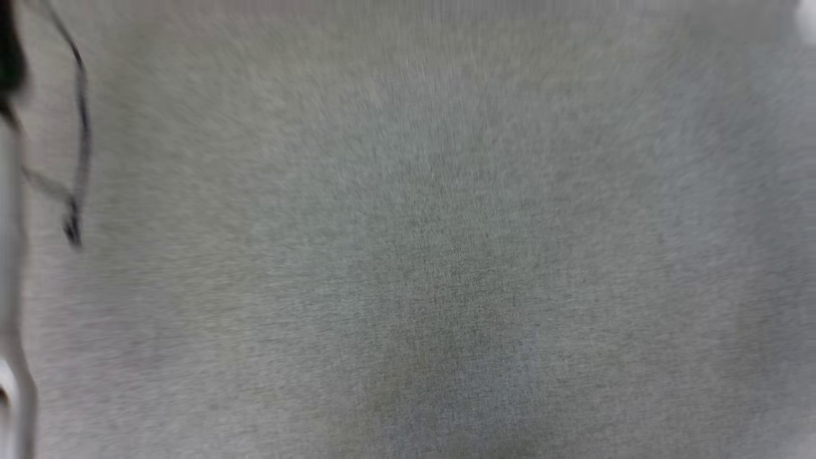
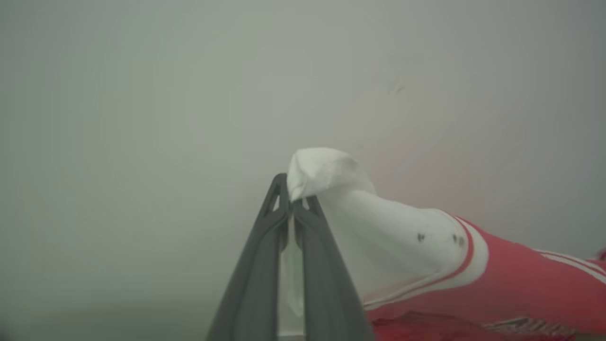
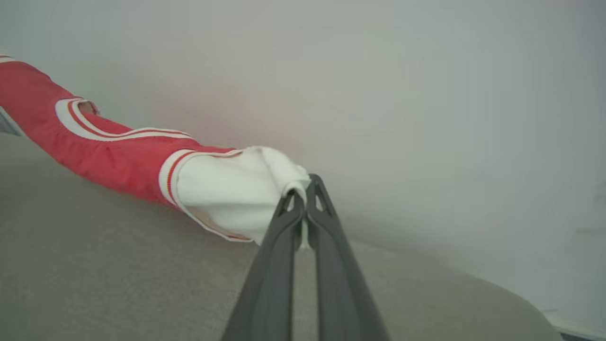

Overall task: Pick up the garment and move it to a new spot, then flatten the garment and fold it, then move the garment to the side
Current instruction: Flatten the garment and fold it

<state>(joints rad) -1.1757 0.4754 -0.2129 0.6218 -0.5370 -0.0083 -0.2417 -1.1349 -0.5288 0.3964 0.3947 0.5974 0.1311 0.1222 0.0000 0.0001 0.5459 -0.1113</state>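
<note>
The garment is a red jersey with white sleeves and red-striped trim. In the left wrist view my left gripper (image 2: 290, 204) is shut on one white sleeve of the garment (image 2: 407, 246), and the red body trails off to the right. In the right wrist view my right gripper (image 3: 303, 195) is shut on the other white sleeve of the garment (image 3: 222, 187). From there the red body stretches up and to the left above a grey surface (image 3: 104, 274). The cloth hangs taut between the two grips.
The head view is blurred and looks down on a grey cloth-like surface (image 1: 433, 255). A thin dark cable (image 1: 80, 140) loops at its left edge beside a pale upright bar (image 1: 9, 287). A plain pale wall (image 3: 426, 94) lies behind the grippers.
</note>
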